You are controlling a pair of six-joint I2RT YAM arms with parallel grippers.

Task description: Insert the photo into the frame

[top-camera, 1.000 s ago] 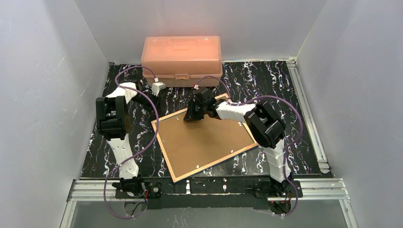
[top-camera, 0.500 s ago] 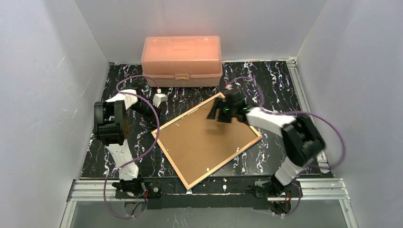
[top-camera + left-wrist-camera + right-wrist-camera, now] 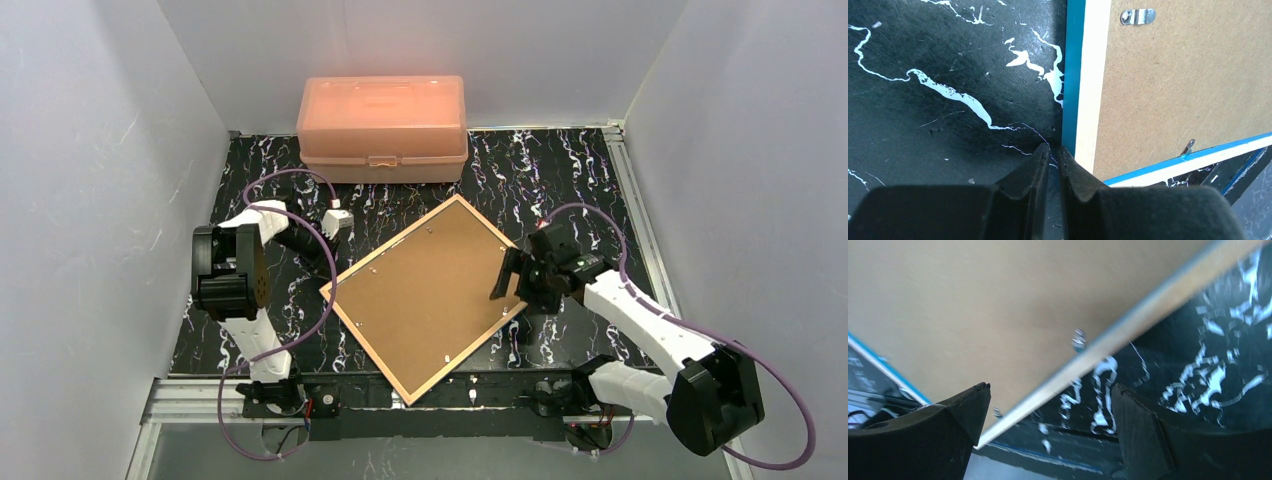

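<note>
On the black marbled table [image 3: 560, 160], the frame [image 3: 425, 295] lies face down, turned like a diamond, with one corner toward the arms' bases. Its brown backing board faces up inside the tan wooden rim, and a strip of the blue front shows along the edge in the left wrist view. Small metal tabs [image 3: 1138, 16] sit on the board near the rim.

No view shows the photo, neither on the table nor in either gripper. Whether it already lies under the board cannot be told.

At the frame's left corner, the left gripper [image 3: 1052, 149] is low over the table. Its fingers are drawn almost together with only a slit between them, and they hold nothing. The right gripper [image 3: 1050, 390] hangs over the frame's right edge with its fingers spread wide and nothing in them. A pink plastic box [image 3: 382, 115] stands closed at the back, just behind the frame's back corner.

With the board seated and both grippers free, the task looks near its end if the photo is inside. If it is not, nearly everything remains to do.
</note>
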